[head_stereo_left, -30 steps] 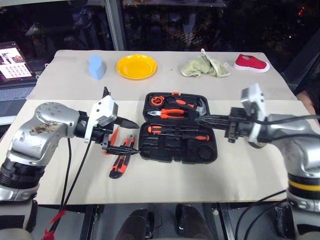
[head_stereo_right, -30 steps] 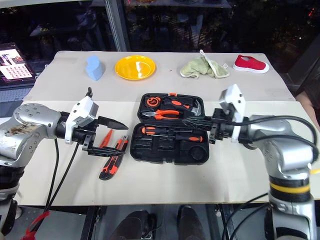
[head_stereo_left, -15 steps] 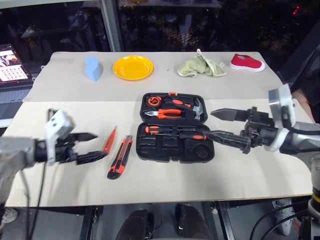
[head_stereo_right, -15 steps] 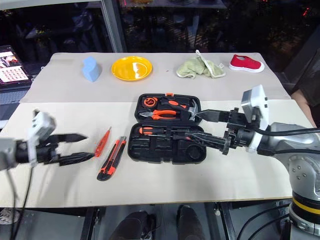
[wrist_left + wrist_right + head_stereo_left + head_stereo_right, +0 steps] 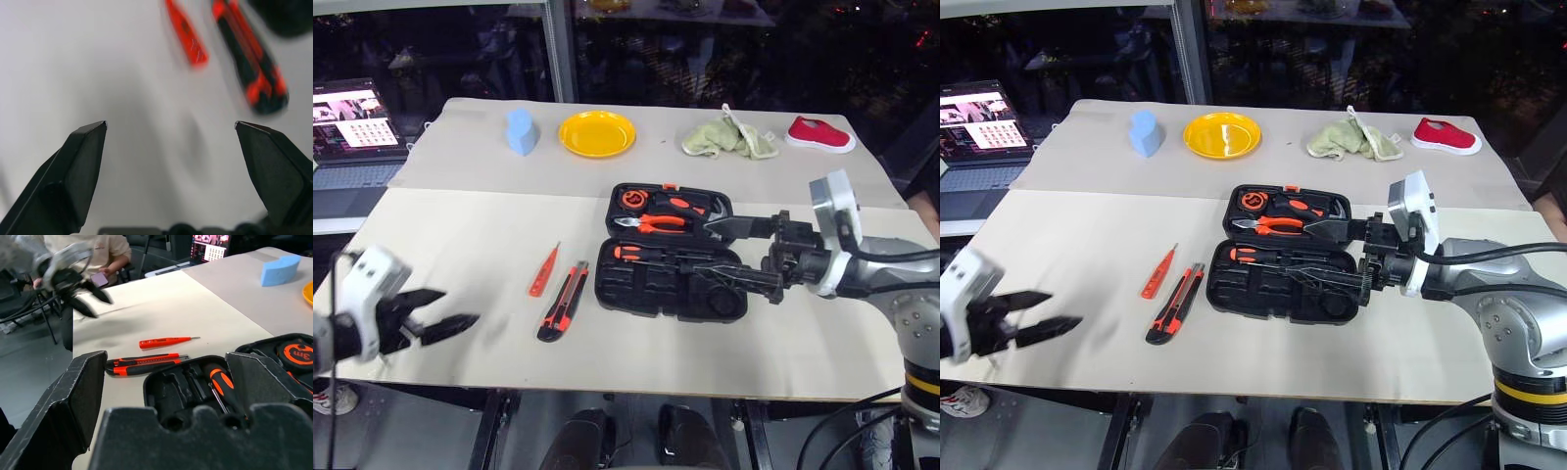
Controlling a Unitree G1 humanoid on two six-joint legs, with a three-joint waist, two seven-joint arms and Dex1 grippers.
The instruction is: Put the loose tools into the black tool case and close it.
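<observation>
Tool case (image 5: 671, 253) lies open at frame centre, screwdrivers already bedded; the right gripper (image 5: 717, 251) hangs spread and empty over its right half. Low at frame left, the left gripper (image 5: 445, 315) gapes empty, apart from the tester pen (image 5: 543, 270) and utility knife (image 5: 565, 302), likely its next pickups.

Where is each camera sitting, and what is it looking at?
Left and right eye views: on the head, looking down at the table and open black tool case; both arms show.
Left wrist view: on the left arm, past the open left gripper to the tester pen and utility knife.
Right wrist view: on the right arm, past the open right gripper to the case.
Shared: pen and knife.
</observation>
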